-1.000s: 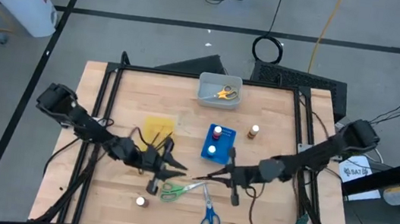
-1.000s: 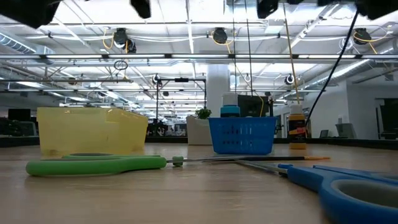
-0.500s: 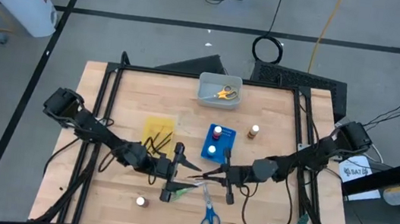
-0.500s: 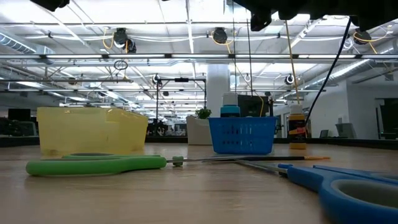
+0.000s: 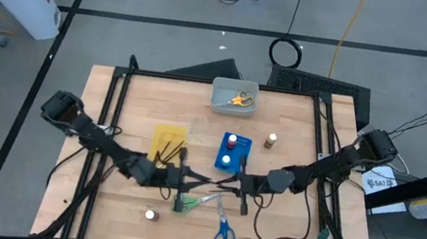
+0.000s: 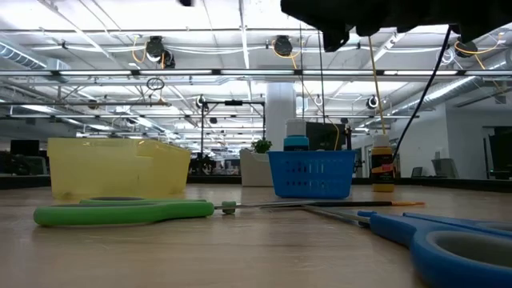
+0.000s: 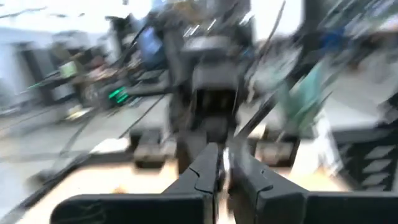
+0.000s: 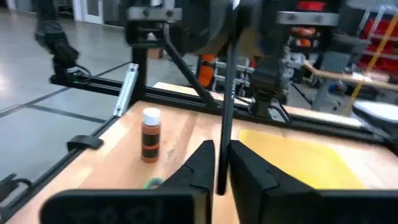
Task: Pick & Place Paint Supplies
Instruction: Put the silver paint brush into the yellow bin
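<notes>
Both arms have slid closer together near the table's middle. The left gripper (image 5: 182, 187) is squeezed shut above the green scissors (image 5: 202, 202) (I cannot tell if it holds anything). The right gripper (image 5: 239, 186) pinches a thin dark brush (image 8: 222, 118).

Done, I think: yellow scissors (image 5: 240, 99) lie in the grey bin (image 5: 220, 102) at 12 o'clock, and two bottles stand in the blue tray (image 5: 240, 157).

Left to do: blue scissors (image 5: 223, 233) at 6 o'clock, a white-top bottle (image 5: 150, 215) at 7 o'clock, and a brown bottle (image 5: 271, 140) at 2 o'clock.
</notes>
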### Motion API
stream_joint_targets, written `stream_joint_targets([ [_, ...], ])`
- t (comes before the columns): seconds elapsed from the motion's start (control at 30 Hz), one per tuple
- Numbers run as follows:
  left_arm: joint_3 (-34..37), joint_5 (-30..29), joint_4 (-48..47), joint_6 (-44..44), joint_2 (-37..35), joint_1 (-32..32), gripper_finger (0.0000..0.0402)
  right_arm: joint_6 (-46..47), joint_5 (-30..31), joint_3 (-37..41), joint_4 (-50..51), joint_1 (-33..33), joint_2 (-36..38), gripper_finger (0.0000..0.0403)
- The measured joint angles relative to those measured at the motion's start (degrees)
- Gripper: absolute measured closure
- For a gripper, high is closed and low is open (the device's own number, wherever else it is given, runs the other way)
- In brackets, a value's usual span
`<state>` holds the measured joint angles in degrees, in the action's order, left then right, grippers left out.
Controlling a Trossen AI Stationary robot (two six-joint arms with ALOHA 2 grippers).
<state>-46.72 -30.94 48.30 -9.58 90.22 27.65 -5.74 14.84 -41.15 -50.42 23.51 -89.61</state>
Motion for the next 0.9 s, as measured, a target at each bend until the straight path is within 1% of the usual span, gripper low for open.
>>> stream_joint_targets([
  [0.07, 0.02, -8.34, -7.03, -0.27, -2.57, 1.95, 0.0385, 0.59, 0.3, -0.09, 1.75, -0.14, 0.95, 0.0347],
  [0.13, 0.02, -15.29, -13.3, 1.05, -5.13, 3.54, 0.0385, 1.0, 2.68, -0.14, 3.88, -0.14, 1.98, 0.0326],
  [0.17, 0.09, -21.88, -16.85, 1.31, -6.25, 4.29, 0.0386, 1.58, 3.06, 0.01, 5.05, 0.01, 2.39, 0.0317],
  [0.27, 0.21, -32.44, -24.35, 5.5, -8.46, 5.73, 0.0385, 3.17, 3.57, 0.08, 7.63, 0.54, 3.5, 0.0292],
  [0.33, 0.91, -36.28, -28.67, 9.57, -9.0, 6.48, 0.0386, 3.39, 3.83, -0.05, 7.34, 0.18, 4.07, 0.0281],
  [0.4, 1.45, -37.81, -33.03, 14.47, -9.52, 6.57, 0.0386, 3.25, 4.67, 0.0, 7.9, 0.11, 4.38, 0.0272],
  [0.47, 1.57, -40.5, -37.79, 20.41, -9.8, 6.33, 0.0386, 3.15, 4.15, 0.07, 8.23, 0.32, 4.4, 0.0267],
  [0.53, 1.57, -41.78, -42.85, 26.98, -9.82, 5.79, 0.0386, 3.13, 4.05, 0.07, 8.1, 0.36, 4.51, 0.0264],
  [0.63, 1.57, -39.88, -52.67, 39.2, -9.82, 4.29, 0.0386, 3.16, 4.5, 0.02, 8.84, 0.15, 4.48, 0.0265],
  [0.7, 1.57, -35.69, -59.67, 48.42, -9.82, 2.75, 0.0386, 3.15, 4.43, 0.02, 9.33, 0.22, 4.48, 0.0268],
  [0.8, 1.57, -23.88, -68.58, 60.85, -9.82, -0.11, 0.0386, 3.15, 4.39, 0.02, 9.58, 0.27, 4.48, 0.027],
  [0.9, 1.55, -11.63, -74.3, 68.5, -9.82, -3.04, 0.0386, 3.15, 4.52, 0.02, 9.58, 0.2, 4.48, 0.0269],
])
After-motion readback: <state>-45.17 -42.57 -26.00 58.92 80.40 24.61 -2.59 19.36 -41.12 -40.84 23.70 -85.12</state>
